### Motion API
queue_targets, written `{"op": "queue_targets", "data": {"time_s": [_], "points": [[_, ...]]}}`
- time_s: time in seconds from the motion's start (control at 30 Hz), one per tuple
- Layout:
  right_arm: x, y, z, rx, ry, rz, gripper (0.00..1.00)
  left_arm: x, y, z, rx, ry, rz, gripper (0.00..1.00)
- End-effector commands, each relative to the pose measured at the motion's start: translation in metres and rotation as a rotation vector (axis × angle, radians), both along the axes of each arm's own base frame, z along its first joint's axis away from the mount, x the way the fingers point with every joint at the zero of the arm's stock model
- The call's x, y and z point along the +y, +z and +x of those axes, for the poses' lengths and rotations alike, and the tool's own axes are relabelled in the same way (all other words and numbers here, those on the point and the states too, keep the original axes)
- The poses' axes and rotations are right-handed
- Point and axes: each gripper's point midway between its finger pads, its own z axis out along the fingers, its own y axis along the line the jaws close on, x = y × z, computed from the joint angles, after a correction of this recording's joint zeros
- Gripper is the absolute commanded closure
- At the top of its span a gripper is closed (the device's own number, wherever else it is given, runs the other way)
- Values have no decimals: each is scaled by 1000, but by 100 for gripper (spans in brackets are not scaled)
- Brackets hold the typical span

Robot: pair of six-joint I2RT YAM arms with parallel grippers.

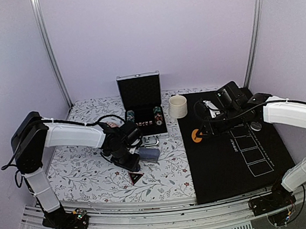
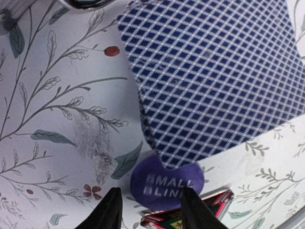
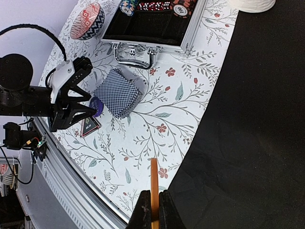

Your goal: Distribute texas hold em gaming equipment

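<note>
A deck of blue-checked playing cards [image 2: 214, 76] lies on the floral cloth, also seen from above [image 1: 149, 155]. A purple "SMALL BLIND" disc [image 2: 167, 183] lies partly under its corner. A black red-edged triangle marker [image 2: 200, 217] lies just beyond the disc, also seen from above [image 1: 136, 177]. My left gripper [image 2: 150, 195] is open, its fingers either side of the purple disc and above it. My right gripper [image 3: 153, 193] is shut on an orange disc [image 3: 154, 174], held on edge over the border between the cloth and the black mat [image 1: 238, 149]. Striped poker chips [image 1: 130, 115] sit in the open case.
An open aluminium case [image 1: 141, 102] stands at the back centre, its handle towards the cards. A cream cup [image 1: 177, 106] stands on the mat's far left corner. A pink patterned dish [image 3: 88, 21] sits left of the case. The mat has a row of white card outlines [image 1: 249, 151].
</note>
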Motion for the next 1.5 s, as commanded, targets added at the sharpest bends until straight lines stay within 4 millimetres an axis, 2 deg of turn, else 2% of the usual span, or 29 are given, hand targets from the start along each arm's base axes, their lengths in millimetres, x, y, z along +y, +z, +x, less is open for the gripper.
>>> {"op": "queue_targets", "data": {"time_s": [0.0, 0.27, 0.47, 0.57, 0.77, 1.03, 1.27, 1.47], "points": [[-2, 12, 4, -43, -3, 20, 98, 3, -11, -10, 17, -25, 56, 59], [-3, 14, 4, -44, -5, 21, 97, -4, -16, -10, 28, -54, 59, 39], [-4, 13, 3, -39, -6, 14, 98, -19, -2, -7, 6, -73, -16, 32], [-3, 13, 3, -41, -4, 14, 98, -18, -5, -7, 6, -80, -4, 30], [-4, 12, 3, -39, -3, 11, 97, -13, -20, -7, 22, -83, 38, 31], [-3, 12, 3, -40, -1, 11, 97, -12, -24, -5, 17, -99, 58, 37], [-6, 8, 1, -31, -3, -2, 97, 8, -41, -17, 49, -94, 118, 40], [-10, 8, 0, -42, -11, -8, 97, 22, -46, -27, 78, -66, 124, 41]]}}
